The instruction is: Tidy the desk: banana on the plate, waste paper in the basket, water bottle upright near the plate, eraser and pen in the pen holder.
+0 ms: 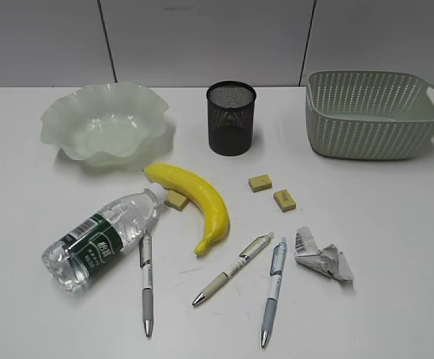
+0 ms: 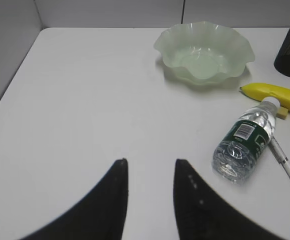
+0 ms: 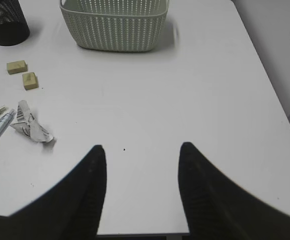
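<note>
The banana [image 1: 191,202] lies mid-desk, its blossom end by the cap of the water bottle [image 1: 105,239], which lies on its side. The ruffled plate [image 1: 105,123] sits back left, the black pen holder [image 1: 230,117] back centre, the basket [image 1: 374,112] back right. Three erasers [image 1: 260,183] and three pens [image 1: 232,269] lie loose. The waste paper [image 1: 322,256] rests front right. My left gripper [image 2: 151,162] hovers open over bare desk, left of the bottle [image 2: 245,145]. My right gripper [image 3: 142,146] is open and right of the paper [image 3: 31,125]. Neither gripper appears in the exterior view.
The white desk [image 1: 396,224] ends at a grey panelled wall behind. Its front edge [image 3: 135,234] runs just under my right gripper, and its right edge drops off beyond the basket [image 3: 115,25]. In the left wrist view the desk's left edge [image 2: 15,75] meets a side wall.
</note>
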